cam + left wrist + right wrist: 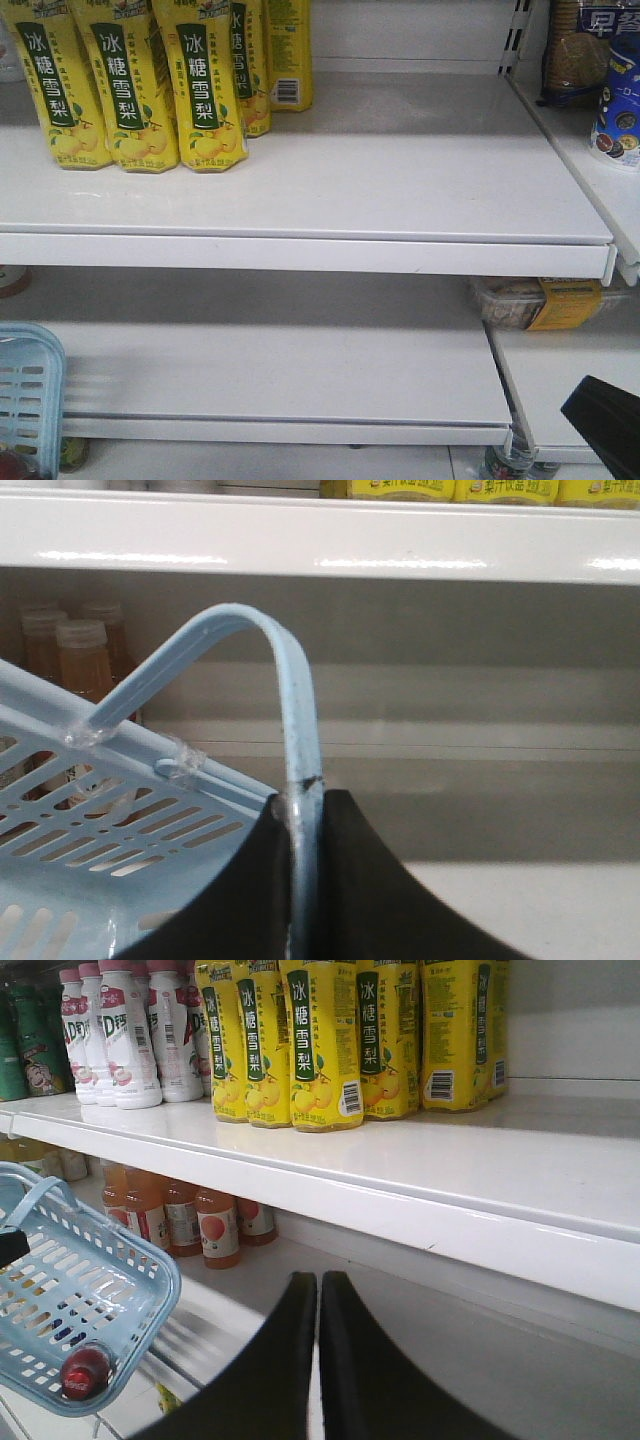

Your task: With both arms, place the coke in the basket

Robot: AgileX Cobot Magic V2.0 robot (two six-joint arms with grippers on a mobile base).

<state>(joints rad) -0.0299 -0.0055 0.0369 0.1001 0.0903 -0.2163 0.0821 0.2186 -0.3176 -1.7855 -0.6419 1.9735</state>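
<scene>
My left gripper [305,800] is shut on the thin swing handle [292,690] of the pale blue basket [90,825], which hangs tilted below it. In the right wrist view the basket [95,1290] is at the lower left, and a coke bottle [86,1371] with a red cap lies in its near corner. The right gripper [318,1280] is shut with nothing in it, right of the basket and in front of the lower shelf. From the front camera I see only a corner of the basket [30,385] at the lower left and the black right gripper [603,418] at the lower right.
Yellow pear-drink bottles [130,80] stand on the upper white shelf [300,250]. White drink bottles [125,1035] stand further left. Orange drink bottles [215,1225] line the back of the lower shelf [290,400]. Snack packs [540,300] sit on the right-hand shelves.
</scene>
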